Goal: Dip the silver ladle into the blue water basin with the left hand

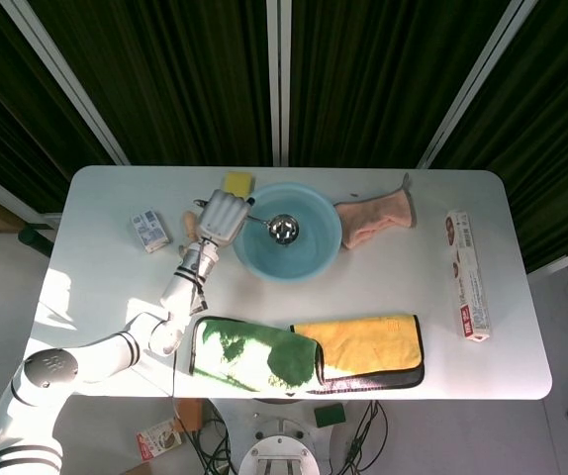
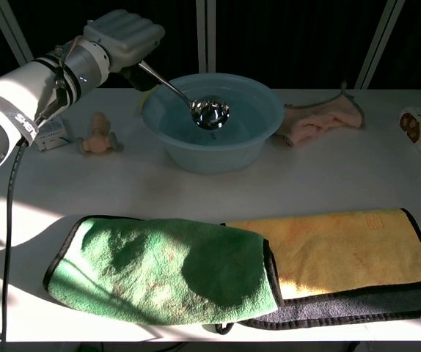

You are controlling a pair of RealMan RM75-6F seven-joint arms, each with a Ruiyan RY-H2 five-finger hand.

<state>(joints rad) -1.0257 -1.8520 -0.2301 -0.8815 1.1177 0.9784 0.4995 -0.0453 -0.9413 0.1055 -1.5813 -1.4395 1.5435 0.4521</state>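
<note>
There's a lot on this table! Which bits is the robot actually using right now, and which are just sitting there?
In use: the left hand, holding the silver ladle with its bowl down in the blue water basin.

Just lying about: yellow sponge, pink cloth, green towel, yellow towel, small figurine, small box, long box.

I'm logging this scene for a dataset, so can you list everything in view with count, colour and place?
table: one, white, under everything.
basin: one, blue, back centre, water inside.
ladle: one, silver, bowl inside the basin.
sponge: one, yellow, behind the basin's left rim.
cloth: one, pink, right of the basin.
green towel: one, front left.
yellow towel: one, dark-edged, front right.
long box: one, white and red, right edge.
small box: one, white-blue, left.
figurine: one, peach, left of the basin.
left hand: white, grips the ladle handle.
right hand: not in view.
</note>
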